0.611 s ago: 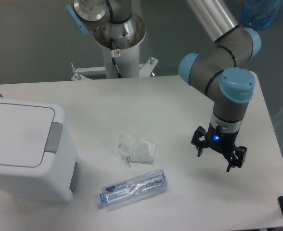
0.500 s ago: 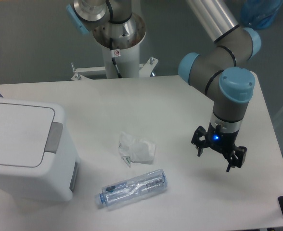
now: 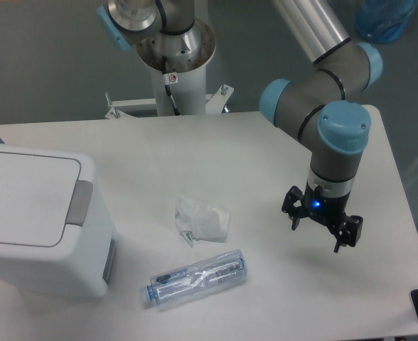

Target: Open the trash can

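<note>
The trash can [image 3: 42,227] is a large white boxy bin at the left edge of the table. Its flat lid lies shut, with a grey push tab [image 3: 79,203] on the right rim. My gripper [image 3: 316,237] hangs over the right side of the table, far from the bin. Its two black fingers stand apart, open, with nothing between them. A blue light glows on the wrist above them.
Crumpled white paper [image 3: 202,218] lies in the middle of the table. A clear crushed plastic bottle [image 3: 197,278] lies in front of it, near the front edge. The arm's base column [image 3: 173,57] rises at the back. The table's right edge runs close to the gripper.
The arm's upper joints have shifted slightly to the left; the gripper stays almost in the same spot, still open.
</note>
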You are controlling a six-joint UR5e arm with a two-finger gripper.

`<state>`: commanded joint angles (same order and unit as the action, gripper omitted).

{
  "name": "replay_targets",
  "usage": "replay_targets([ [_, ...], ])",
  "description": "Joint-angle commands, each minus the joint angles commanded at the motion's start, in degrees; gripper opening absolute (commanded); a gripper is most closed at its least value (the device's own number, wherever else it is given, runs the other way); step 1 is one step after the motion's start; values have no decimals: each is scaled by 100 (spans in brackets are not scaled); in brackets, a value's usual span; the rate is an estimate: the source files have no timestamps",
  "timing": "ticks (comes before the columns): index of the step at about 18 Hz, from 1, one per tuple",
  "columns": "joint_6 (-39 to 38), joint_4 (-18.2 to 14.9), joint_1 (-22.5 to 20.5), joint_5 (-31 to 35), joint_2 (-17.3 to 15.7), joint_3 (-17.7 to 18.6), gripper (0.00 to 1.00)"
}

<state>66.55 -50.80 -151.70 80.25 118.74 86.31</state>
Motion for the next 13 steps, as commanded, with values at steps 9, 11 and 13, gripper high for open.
replay_targets([
  [9, -432, -17, 97, -71, 0, -35, 100],
  [11, -947, -35, 132, -159, -9, -105, 100],
  [13, -1790, -79, 228, -509, 35, -385, 100],
])
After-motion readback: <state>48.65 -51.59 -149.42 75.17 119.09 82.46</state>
